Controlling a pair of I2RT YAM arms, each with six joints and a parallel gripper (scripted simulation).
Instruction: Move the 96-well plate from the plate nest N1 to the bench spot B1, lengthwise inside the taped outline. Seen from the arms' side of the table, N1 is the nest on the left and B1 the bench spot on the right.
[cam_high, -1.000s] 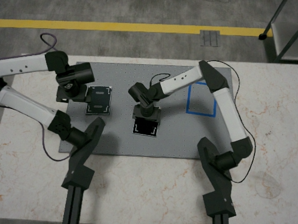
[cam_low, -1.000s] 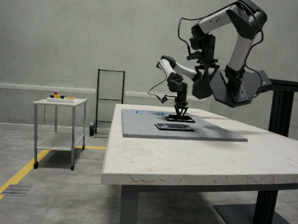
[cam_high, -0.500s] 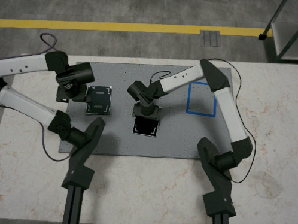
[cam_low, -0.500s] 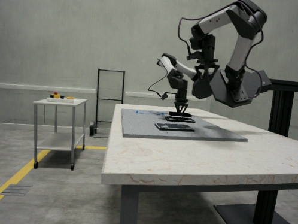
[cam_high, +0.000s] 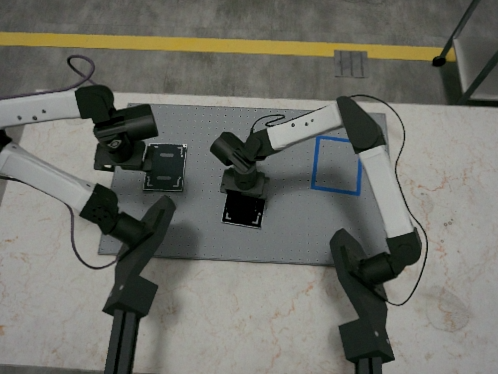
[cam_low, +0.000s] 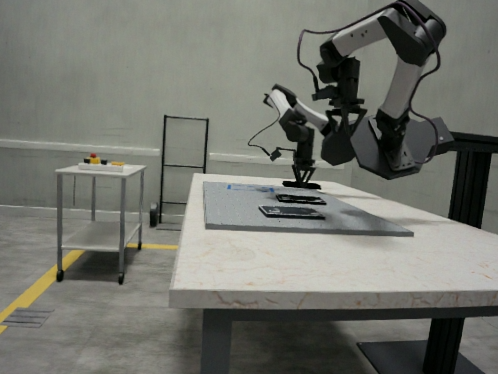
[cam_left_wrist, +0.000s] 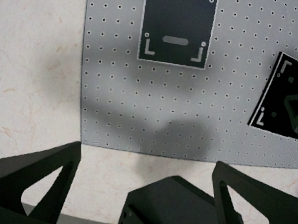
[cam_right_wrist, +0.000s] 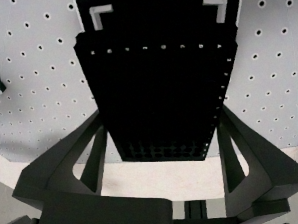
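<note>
"Where's the 96-well plate (cam_high: 244, 201) (cam_low: 301, 185) (cam_right_wrist: 162, 95)?"

"Left of the blue outline (cam_high: 314, 165) (cam_low: 229, 187), as seen from the arms' side, raised over a nest (cam_high: 241, 225) (cam_low: 312, 201) (cam_left_wrist: 270, 105) (cam_right_wrist: 102, 12). The right gripper (cam_high: 244, 192) (cam_low: 301, 185) (cam_right_wrist: 160, 108) has it clamped by opposite sides, probably to keep it level."

"Why lift before going across?"

"To clear the nest's corner guides, I'd say. Next it should travel toward the outline, then line up lengthwise before lowering."

"And the left gripper (cam_high: 120, 159) (cam_low: 345, 127) (cam_left_wrist: 148, 160)?"

"Wide and holding nothing, farther left of the outline. Staying there should leave the carrying arm room."
</note>
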